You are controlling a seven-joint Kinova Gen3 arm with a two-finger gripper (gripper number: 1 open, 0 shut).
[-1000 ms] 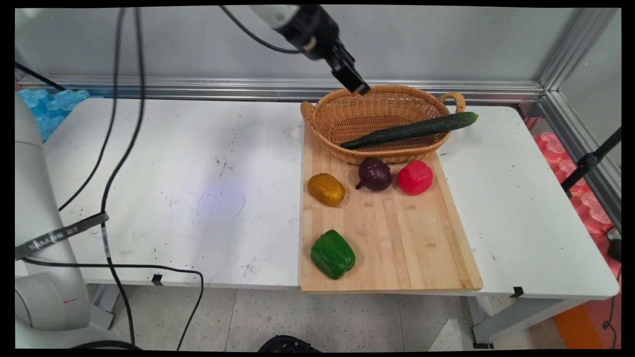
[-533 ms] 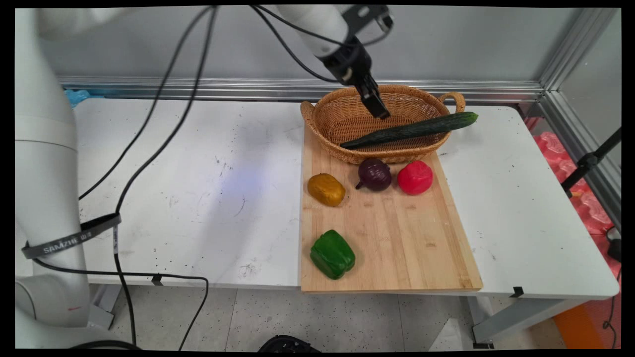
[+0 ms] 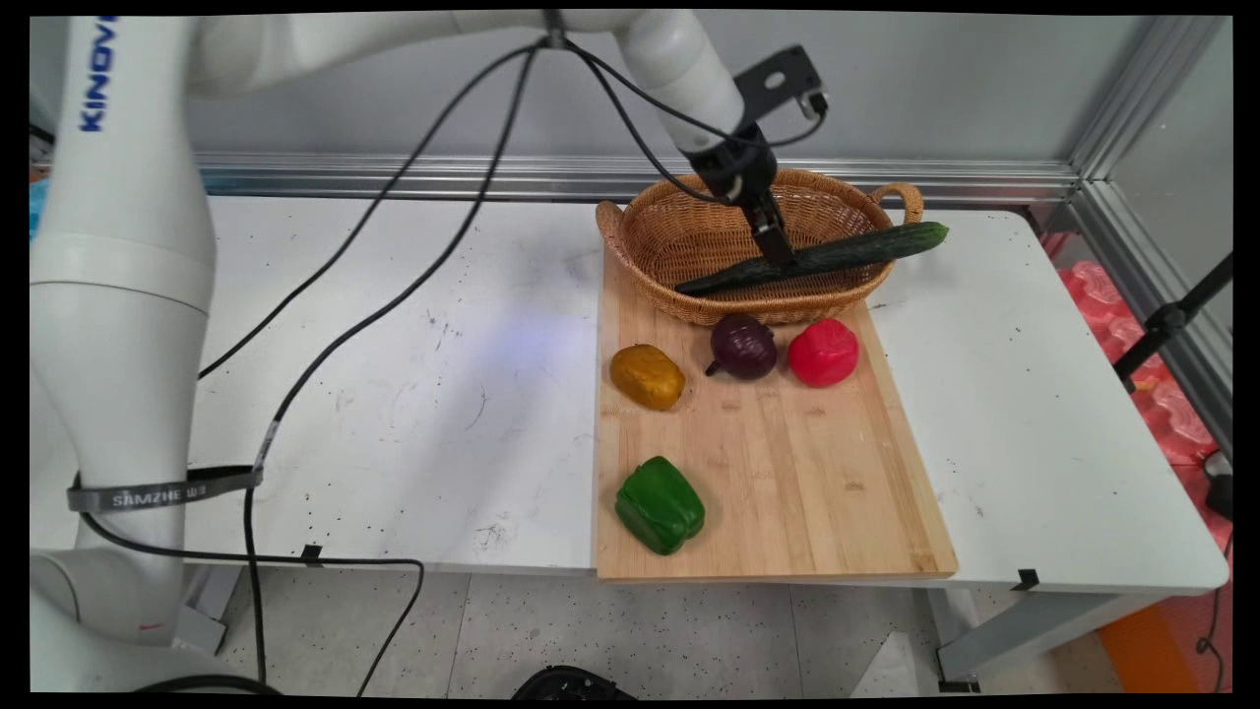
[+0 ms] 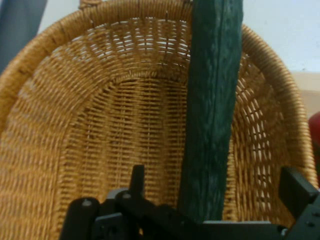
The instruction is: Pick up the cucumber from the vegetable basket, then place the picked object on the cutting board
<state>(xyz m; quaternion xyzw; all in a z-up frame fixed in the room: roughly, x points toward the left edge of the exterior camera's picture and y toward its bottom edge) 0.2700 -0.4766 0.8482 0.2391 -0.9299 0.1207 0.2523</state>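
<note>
A long dark green cucumber (image 3: 847, 251) lies slantwise in a woven wicker basket (image 3: 679, 241), its right end sticking out over the rim. My gripper (image 3: 784, 260) has come down into the basket and its tip is at the cucumber's middle. In the hand view the cucumber (image 4: 215, 75) runs up between my two fingers, one finger (image 4: 137, 177) to its left and the other (image 4: 296, 187) well off to its right. The gripper (image 4: 216, 179) is open and the fingers do not press on the cucumber. The basket's weave (image 4: 100, 130) fills the hand view behind it.
The basket stands at the far end of a wooden cutting board (image 3: 817, 473). On the board lie a yellow pepper (image 3: 647, 376), a purple onion (image 3: 743, 346), a red pepper (image 3: 823, 352) and a green pepper (image 3: 660, 504). Black cables (image 3: 394, 295) hang over the table's left half.
The gripper has come down and to the right, from above the basket's back rim into the basket, to the cucumber's middle. The vegetables have not moved.
</note>
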